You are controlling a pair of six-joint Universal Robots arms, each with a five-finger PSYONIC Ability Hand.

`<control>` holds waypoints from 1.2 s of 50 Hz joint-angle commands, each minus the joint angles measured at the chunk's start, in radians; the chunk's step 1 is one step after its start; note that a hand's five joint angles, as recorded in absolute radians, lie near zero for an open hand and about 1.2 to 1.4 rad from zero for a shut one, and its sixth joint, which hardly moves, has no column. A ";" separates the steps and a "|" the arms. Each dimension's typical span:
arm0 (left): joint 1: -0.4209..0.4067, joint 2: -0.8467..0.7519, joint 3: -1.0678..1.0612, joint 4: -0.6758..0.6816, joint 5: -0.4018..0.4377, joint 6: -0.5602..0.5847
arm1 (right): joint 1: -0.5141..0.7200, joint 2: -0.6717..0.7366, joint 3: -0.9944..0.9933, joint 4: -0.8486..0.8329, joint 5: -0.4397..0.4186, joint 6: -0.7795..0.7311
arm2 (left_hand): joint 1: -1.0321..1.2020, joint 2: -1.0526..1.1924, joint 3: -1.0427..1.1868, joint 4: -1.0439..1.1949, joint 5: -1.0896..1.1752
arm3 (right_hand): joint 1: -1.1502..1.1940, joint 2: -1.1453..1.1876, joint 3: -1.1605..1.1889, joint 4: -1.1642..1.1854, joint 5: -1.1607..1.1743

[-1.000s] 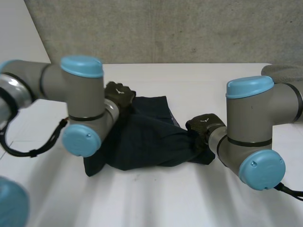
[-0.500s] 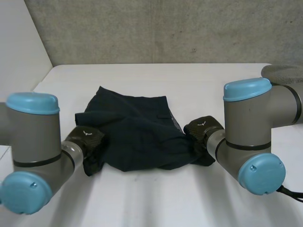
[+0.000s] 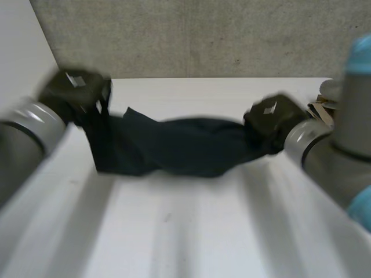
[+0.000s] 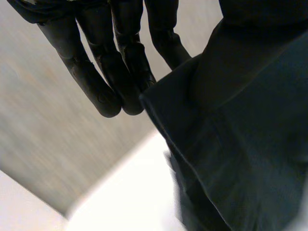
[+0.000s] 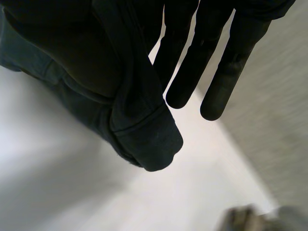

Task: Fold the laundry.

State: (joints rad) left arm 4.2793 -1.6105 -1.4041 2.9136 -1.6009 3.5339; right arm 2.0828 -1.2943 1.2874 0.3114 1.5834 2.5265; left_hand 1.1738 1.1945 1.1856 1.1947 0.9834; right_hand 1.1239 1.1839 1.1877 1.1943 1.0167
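The white bench point(image 3: 174, 231) lay bare across the lower half of the head view. Above it a dark navy garment point(image 3: 185, 153) hung stretched across the middle of the frame between the two hands. The left hand point(image 3: 75, 92), at the upper left, held one end. In its wrist view the cloth point(image 4: 240, 144) was pinched at the thumb side, beside nearly straight fingers point(image 4: 96, 72). The right hand point(image 3: 272, 119), at the right, gripped the other end. There a hemmed fold point(image 5: 139, 130) hung from the hand beside straight fingers point(image 5: 187, 72). A small pale mark on the back of each hand was too blurred to read. A grey wall point(image 3: 203, 35) stood behind.
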 commanded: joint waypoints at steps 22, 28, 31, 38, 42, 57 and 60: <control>0.008 -0.543 0.730 0.060 -0.022 0.040 | 0.010 0.367 -0.528 -0.151 0.040 -0.077 | 0.222 0.202 0.211 0.202 0.238 | 0.272 0.212 0.209 0.202 0.205; 0.017 -0.490 0.798 0.521 0.016 0.017 | -0.001 0.411 -0.669 -0.616 0.066 -0.005 | 0.222 0.202 0.211 0.202 0.238 | 0.272 0.212 0.209 0.202 0.205; 0.017 -0.454 0.746 0.630 0.010 -0.003 | 0.005 0.402 -0.666 -0.705 0.058 0.066 | 0.222 0.202 0.211 0.202 0.238 | 0.272 0.212 0.209 0.202 0.205; 0.028 -0.410 0.501 0.550 -0.020 -0.036 | 0.003 0.418 -0.606 -0.678 0.007 0.133 | 0.222 0.202 0.211 0.202 0.238 | 0.272 0.212 0.209 0.202 0.205; 0.017 -0.419 0.329 0.515 -0.054 -0.049 | -0.007 0.452 -0.531 -0.608 -0.042 0.132 | 0.222 0.202 0.211 0.202 0.238 | 0.272 0.212 0.209 0.202 0.205; -0.064 -0.516 -0.036 0.299 -0.088 -0.044 | -0.058 0.458 -0.088 -0.370 -0.126 0.012 | 0.222 0.202 0.211 0.202 0.238 | 0.272 0.212 0.209 0.202 0.205; -0.073 -0.513 -0.042 0.219 -0.082 -0.041 | -0.060 0.431 -0.047 -0.327 -0.123 0.008 | 0.222 0.202 0.211 0.202 0.238 | 0.272 0.212 0.209 0.202 0.205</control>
State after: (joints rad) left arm 4.2241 -2.1253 -1.4238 3.2813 -1.6908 3.4890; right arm 2.0306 -0.8061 1.1347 -0.0808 1.4548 2.5528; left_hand 1.1738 1.1981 1.1894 1.1988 0.9973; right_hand 1.1239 1.1839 1.1921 1.1984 1.0230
